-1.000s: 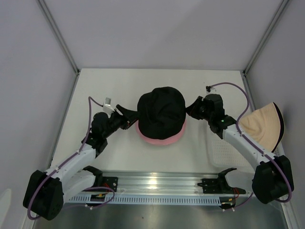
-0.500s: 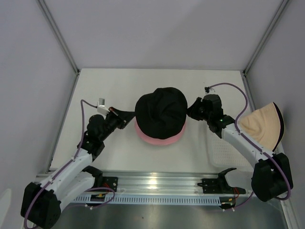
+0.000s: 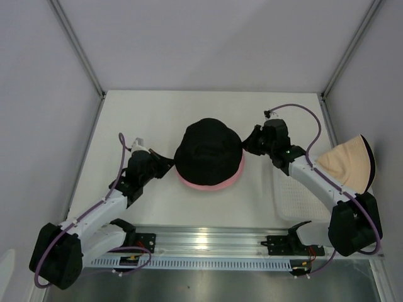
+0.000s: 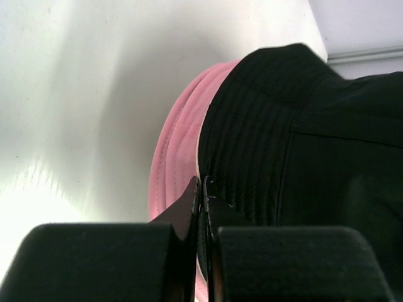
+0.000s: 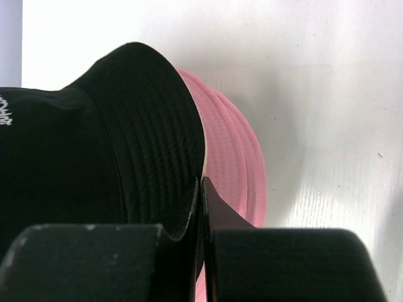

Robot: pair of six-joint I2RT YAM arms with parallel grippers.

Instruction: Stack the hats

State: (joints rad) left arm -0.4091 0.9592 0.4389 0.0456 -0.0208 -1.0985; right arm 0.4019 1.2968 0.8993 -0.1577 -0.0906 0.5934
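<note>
Black hat sat on the pink hats, lying between the left jaws and right jaws, each pinched closed on its brim. Release judged due.

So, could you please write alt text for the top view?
A black hat sits on pink hats mid-table, with the left pincer and right pincer pinching its brim from opposite sides. A beige hat rests at the right edge, near a white tray.
</note>
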